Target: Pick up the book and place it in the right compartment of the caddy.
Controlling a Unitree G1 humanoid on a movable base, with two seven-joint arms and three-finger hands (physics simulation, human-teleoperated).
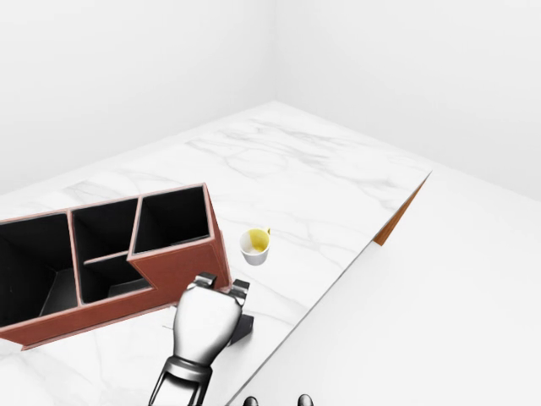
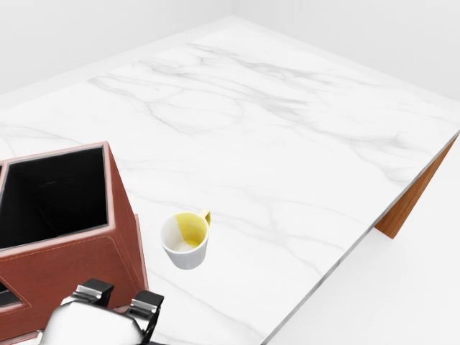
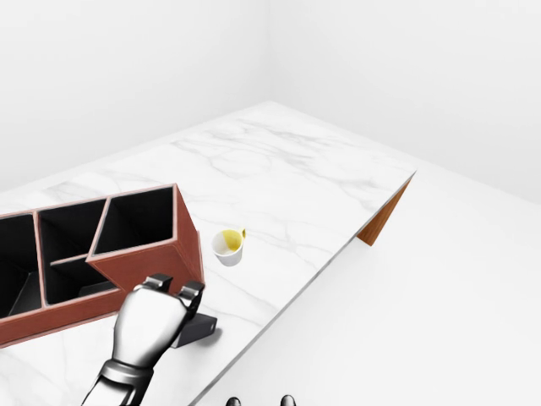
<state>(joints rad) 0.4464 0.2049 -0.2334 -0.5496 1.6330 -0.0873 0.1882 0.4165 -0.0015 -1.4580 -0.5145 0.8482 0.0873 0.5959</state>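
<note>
Marble table (image 1: 321,182): white, veined, bearing everything.
Caddy (image 1: 182,262): red-brown, left side, right compartment dark inside.
Hand (image 1: 203,315): left or right, cannot tell; chrome, near edge, back toward camera; finger state cannot tell.
Book (image 3: 194,330): dark, flat, just under and right of the fingers.
Mug (image 1: 255,246): white, yellow inside, right of caddy.

one arm rising from the bottom edge of the left-eye view, chrome hand (image 1: 205,311) back-up, knuckles pointing up-view, fingers (image 1: 239,290) curled downward; grip hidden; which arm unclear.
</note>
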